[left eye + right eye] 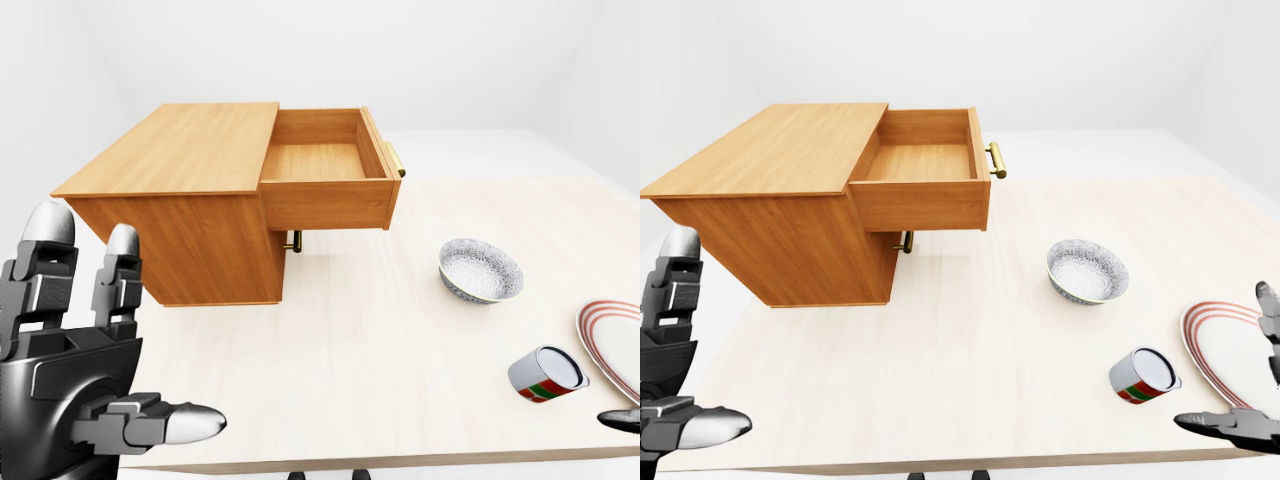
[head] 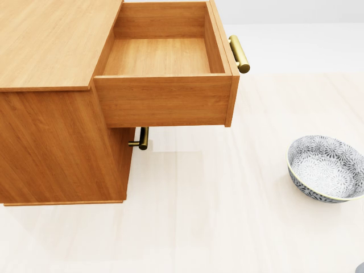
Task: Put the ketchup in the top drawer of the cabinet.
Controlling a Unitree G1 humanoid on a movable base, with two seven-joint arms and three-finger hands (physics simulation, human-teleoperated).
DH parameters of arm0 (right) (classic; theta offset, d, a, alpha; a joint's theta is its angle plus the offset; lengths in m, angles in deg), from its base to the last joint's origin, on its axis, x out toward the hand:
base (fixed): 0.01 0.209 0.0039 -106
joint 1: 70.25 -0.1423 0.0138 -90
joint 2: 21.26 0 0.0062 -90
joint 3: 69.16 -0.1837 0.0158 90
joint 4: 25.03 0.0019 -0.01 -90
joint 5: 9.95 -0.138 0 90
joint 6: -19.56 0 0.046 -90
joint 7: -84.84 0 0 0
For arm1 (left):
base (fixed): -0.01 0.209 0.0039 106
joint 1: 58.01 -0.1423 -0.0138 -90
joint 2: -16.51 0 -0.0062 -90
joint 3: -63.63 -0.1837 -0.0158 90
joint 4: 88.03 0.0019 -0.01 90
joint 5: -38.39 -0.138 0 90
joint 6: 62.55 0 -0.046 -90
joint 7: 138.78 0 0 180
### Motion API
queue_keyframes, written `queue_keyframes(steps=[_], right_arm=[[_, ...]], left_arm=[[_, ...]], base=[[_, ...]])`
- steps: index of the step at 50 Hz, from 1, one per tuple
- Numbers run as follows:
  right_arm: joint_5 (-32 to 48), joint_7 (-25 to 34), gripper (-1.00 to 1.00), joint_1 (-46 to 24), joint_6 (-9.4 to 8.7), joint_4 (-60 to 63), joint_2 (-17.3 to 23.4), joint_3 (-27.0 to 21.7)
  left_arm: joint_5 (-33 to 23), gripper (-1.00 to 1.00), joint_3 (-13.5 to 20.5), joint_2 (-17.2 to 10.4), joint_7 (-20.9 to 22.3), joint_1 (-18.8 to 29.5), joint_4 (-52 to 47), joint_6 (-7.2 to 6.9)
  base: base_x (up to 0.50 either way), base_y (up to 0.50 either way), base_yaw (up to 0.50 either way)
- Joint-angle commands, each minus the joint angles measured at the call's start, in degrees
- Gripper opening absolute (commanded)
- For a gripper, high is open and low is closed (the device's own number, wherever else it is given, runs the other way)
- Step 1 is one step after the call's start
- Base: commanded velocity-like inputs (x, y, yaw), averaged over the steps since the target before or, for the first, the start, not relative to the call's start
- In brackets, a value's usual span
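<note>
- Cabinet [image 1: 190, 190] at the left-eye view's left; top drawer [image 1: 325, 165] pulled out, nothing inside
- Mug upright on the table [image 1: 970, 340], between bowl [image 1: 1087, 271] and plate [image 1: 1230, 350]
- Left hand [image 1: 75, 370] spread wide, holding nothing; right hand [image 1: 1250, 400] open beside the plate

Wooden cabinet [image 1: 190, 200] I see at upper left on the tabletop [image 1: 400, 330], top drawer [image 1: 325, 165] pulled open, inside bare, brass handle [image 2: 239, 54]
</note>
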Motion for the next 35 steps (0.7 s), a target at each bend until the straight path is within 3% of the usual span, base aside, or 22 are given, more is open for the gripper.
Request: queue_keyframes(steps=[1,10,13,15,16,19,21,23,24,29,31,35], right_arm=[[0.92,0.0,0.98,0.32,0.0,-5.7,-0.13,3.07],[0.42,0.0,0.98,0.41,0.0,-8.38,0.33,3.8],[0.22,0.0,0.98,0.59,0.0,-9.69,0.42,3.96],[0.19,0.0,0.98,0.78,0.0,-10.19,0.43,4.04],[0.2,0.0,0.98,0.85,0.0,-10.99,0.42,4.26],[0.02,0.0,0.98,0.72,0.0,-12.53,0.76,4.63],[0.16,0.0,0.98,0.6,0.0,-13.82,1.18,5.02],[0.51,0.0,0.97,0.6,0.0,-14.78,1.57,5.7],[0.55,0.0,0.98,0.5,0.0,-15.21,1.71,5.87],[0.72,0.0,0.98,-0.14,0.0,-15.85,3.13,6.36],[0.93,0.0,0.98,-0.33,0.0,-15.49,3.68,6.19],[1.8,0.0,0.97,-0.61,0.0,-16.34,4.22,6.81]], left_arm=[[0.32,1.0,-0.94,-1.24,-0.88,-0.54,0.0,0.0],[1.04,1.0,-0.85,-2.06,-1.45,-1.03,0.0,0.0],[-1.99,1.0,-0.63,2.76,3.03,-1.51,0.0,0.0],[-2.25,1.0,-0.06,3.77,4.15,-1.32,0.0,0.0],[-0.23,1.0,0.33,1.22,1.77,-0.62,0.01,0.0],[0.78,1.0,-0.76,-1.46,-0.73,-1.08,0.01,0.0],[-0.82,1.0,-0.86,0.69,0.9,-0.79,0.0,0.0],[0.4,1.0,0.07,-0.33,-0.46,0.86,0.0,0.0],[-0.9,1.0,-0.09,1.41,1.14,0.45,0.0,0.0],[1.03,1.0,0.11,-0.96,-0.78,0.4,0.01,0.0],[-0.7,1.0,-0.27,1.23,1.31,-0.34,0.0,0.0],[0.53,1.0,-0.2,-0.76,-0.62,0.29,0.0,0.0]], base=[[0.0,0.0,0.0],[0.0,0.0,0.0],[0.0,0.0,0.0],[0.0,0.0,0.0],[0.0,0.0,0.0],[0.0,0.0,0.0],[0.0,0.0,0.0],[0.0,0.0,0.0],[0.0,0.0,0.0],[0.0,0.0,0.0],[0.0,0.0,0.0],[0.0,0.0,0.0]])
